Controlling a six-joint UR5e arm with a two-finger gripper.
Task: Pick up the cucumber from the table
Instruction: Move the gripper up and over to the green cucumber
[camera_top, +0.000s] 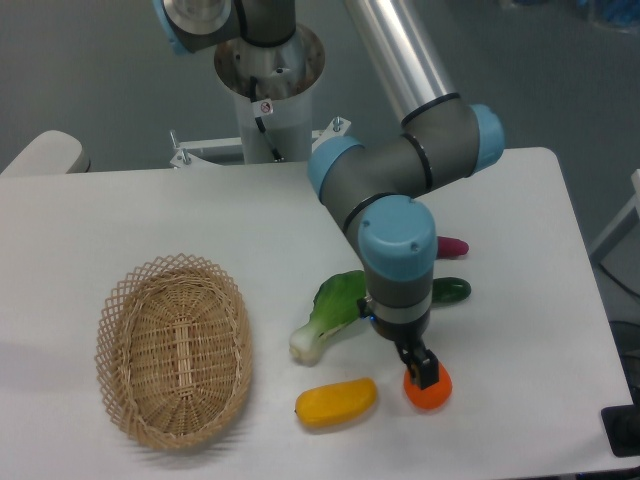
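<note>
One gripper (422, 368) hangs over the orange fruit (428, 391); its fingers are apart. Half-hidden behind the arm, the cucumber (451, 291) lies on the table (150, 210).
</note>
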